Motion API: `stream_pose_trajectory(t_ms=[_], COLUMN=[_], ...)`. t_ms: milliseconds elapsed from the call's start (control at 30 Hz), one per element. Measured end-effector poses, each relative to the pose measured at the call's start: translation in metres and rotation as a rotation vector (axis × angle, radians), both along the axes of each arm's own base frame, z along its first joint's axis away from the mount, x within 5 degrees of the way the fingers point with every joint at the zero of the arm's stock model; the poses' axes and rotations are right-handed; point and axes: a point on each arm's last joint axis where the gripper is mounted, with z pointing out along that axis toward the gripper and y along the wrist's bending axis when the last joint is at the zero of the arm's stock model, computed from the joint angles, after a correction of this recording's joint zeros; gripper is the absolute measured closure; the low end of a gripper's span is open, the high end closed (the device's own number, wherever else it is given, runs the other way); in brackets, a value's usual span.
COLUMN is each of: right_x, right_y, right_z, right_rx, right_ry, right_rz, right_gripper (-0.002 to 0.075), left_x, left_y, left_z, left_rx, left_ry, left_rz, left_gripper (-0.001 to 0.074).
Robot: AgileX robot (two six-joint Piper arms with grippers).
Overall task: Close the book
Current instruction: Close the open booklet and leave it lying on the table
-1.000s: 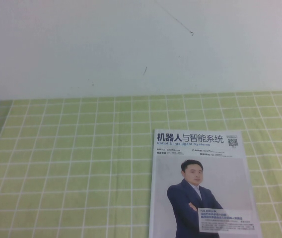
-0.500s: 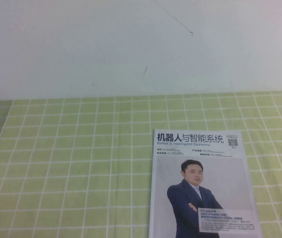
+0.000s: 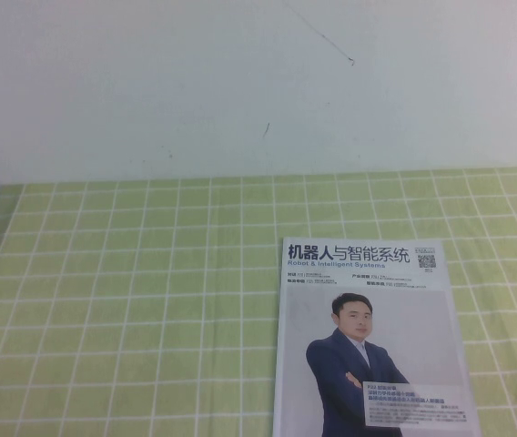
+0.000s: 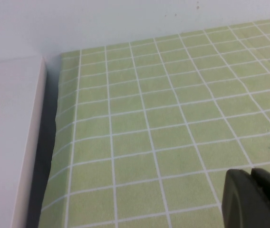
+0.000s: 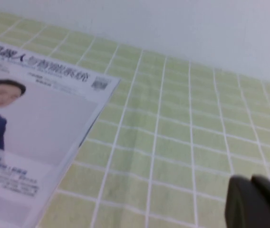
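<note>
The right gripper (image 5: 250,183), fingers pressed together and holding nothing, hangs low over the cloth (image 5: 182,137) off the book's (image 5: 35,123) right side, well short of its top corner. The left gripper (image 4: 251,178), also pressed together and empty, sits far to the book's left, over bare cloth by a white board (image 4: 6,142); the book does not show in its wrist view. Neither gripper appears in the high view.

The book (image 3: 372,346) lies flat and shut on the cloth (image 3: 131,291), front cover up, with the title band toward the wall (image 3: 240,82) and its lower edge cut off by the frame.

Nothing has changed over the last second. The book keeps the same place and angle as in both earlier high views, no page has lifted, and no arm has entered. With the cover down and both grippers clear of the book, the closing looks finished and nothing is left to press.
</note>
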Motion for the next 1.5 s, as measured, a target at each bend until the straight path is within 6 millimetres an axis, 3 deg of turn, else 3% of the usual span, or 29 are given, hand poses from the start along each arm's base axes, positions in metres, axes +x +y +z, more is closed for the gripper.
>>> stream_pose_trajectory(t_ms=[233, 1500], right_x=[-0.0009, -0.0008], right_y=[-0.0038, -0.006], right_z=[-0.0028, -0.0024], right_rx=[0.189, 0.158], right_ry=[0.053, 0.048], right_rz=[-0.078, -0.093], right_gripper=[0.0729, 0.0729], left_x=[-0.0001, -0.0001], left_y=[0.0, 0.0005], left_z=[-0.0002, -0.0002], left_rx=[0.0, 0.0], left_ry=[0.002, 0.005], left_rz=[0.0, 0.009], left_gripper=[0.0737, 0.0737])
